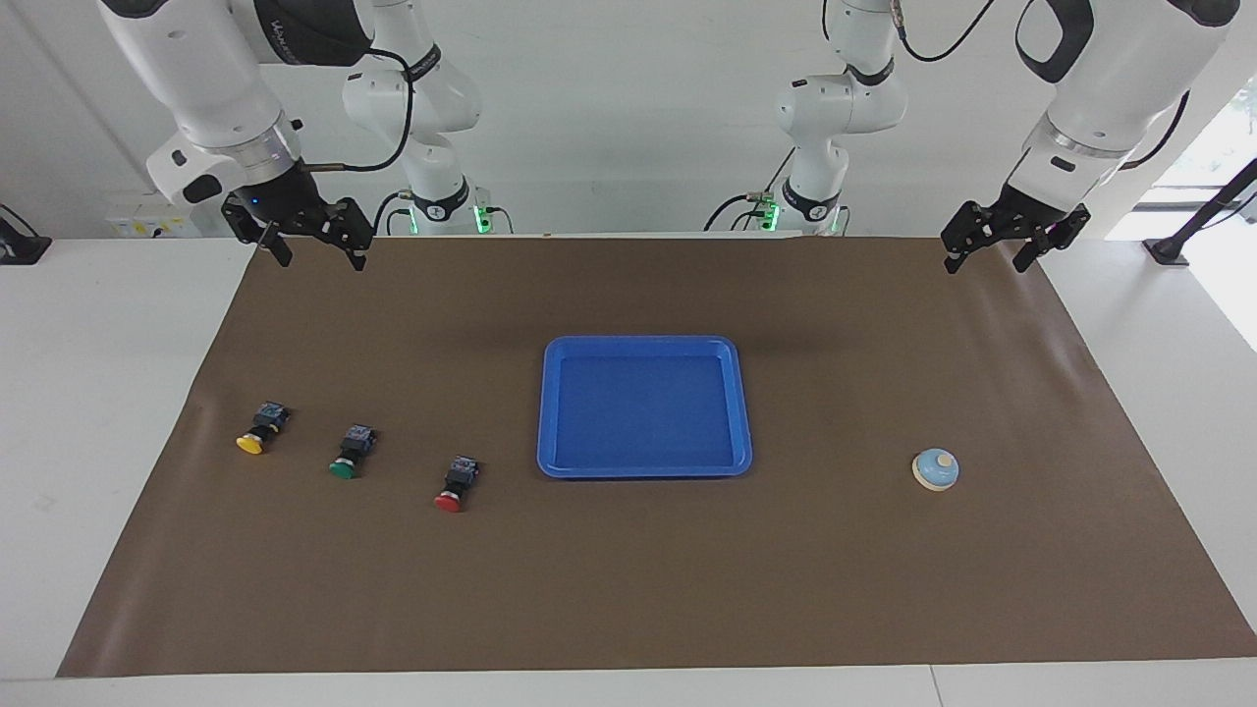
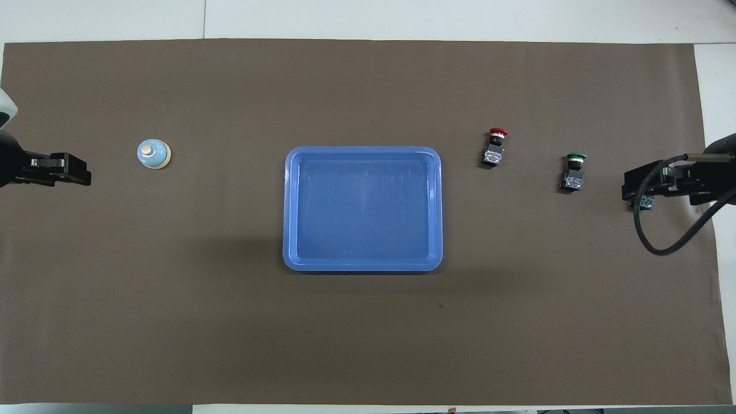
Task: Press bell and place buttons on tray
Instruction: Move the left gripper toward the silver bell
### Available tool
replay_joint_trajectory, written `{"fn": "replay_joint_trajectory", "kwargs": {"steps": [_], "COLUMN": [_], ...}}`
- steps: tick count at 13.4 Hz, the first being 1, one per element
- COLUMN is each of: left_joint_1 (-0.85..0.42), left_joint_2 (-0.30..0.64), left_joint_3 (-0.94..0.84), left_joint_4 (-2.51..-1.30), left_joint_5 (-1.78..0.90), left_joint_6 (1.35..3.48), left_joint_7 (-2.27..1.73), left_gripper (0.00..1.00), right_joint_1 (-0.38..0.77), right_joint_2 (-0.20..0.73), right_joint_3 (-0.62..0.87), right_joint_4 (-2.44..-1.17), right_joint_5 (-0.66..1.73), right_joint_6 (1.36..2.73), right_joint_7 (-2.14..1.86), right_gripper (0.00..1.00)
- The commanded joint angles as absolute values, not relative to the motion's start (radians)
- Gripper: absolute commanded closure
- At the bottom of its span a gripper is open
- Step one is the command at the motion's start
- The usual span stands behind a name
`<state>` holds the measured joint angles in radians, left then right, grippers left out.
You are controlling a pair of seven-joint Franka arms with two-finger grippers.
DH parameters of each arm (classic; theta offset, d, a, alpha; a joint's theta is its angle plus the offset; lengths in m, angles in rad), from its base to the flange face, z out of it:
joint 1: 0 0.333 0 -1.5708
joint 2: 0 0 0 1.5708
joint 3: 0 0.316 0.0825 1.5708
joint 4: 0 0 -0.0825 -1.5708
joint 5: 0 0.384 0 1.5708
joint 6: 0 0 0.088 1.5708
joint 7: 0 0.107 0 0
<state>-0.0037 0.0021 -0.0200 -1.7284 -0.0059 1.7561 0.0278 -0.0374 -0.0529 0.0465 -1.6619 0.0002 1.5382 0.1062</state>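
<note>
One flat bright-blue plastic tray (image 1: 738, 412), one small light-blue dome bell (image 1: 936, 470), and three black-bodied push buttons, capped red (image 1: 455, 486), green (image 1: 350, 454) and yellow (image 1: 260, 430), lie on one brown mat (image 1: 628, 589).

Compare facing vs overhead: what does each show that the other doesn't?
Only facing: the arms' bodies and bases, the whole yellow button, and that the right gripper and left gripper hang in the air over the brown mat at its left and right ends, touching nothing.
Only overhead: no extra objects; the right gripper covers most of the yellow button there.
Both: tray, empty; bell; red button; green button.
</note>
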Motion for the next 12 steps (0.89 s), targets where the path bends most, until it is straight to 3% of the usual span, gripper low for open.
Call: {"fn": "replay_joint_trajectory", "kwargs": {"steps": [1,4,7,12], "left_joint_1": [0.008,0.017,0.041,0.038], "left_joint_2": [0.122,0.271,0.36,0.391], "left_joint_3": [-0.015,-0.011,-0.011,-0.012], "left_joint_4": [-1.686,-1.612,-1.603,-1.669], "left_joint_5": [-0.014,-0.005,-0.002,0.009], "left_joint_6": [1.842,1.913,2.014,2.137], "left_joint_7": [0.037,0.037,0.037,0.034], "left_gripper": [1.0,1.0,1.0,1.0], "right_joint_1": [-0.058,-0.058,-0.058,-0.058], "right_joint_2": [-0.071,-0.071,-0.071,-0.071], "right_joint_3": [0.057,0.057,0.057,0.057], "right_joint_4": [-1.681,-1.681,-1.681,-1.681], "right_joint_5": [0.008,0.008,0.008,0.008], "right_joint_6": [1.536,1.536,1.536,1.536], "right_joint_7": [0.081,0.081,0.081,0.081], "right_gripper": [0.0,0.0,0.0,0.0]}}
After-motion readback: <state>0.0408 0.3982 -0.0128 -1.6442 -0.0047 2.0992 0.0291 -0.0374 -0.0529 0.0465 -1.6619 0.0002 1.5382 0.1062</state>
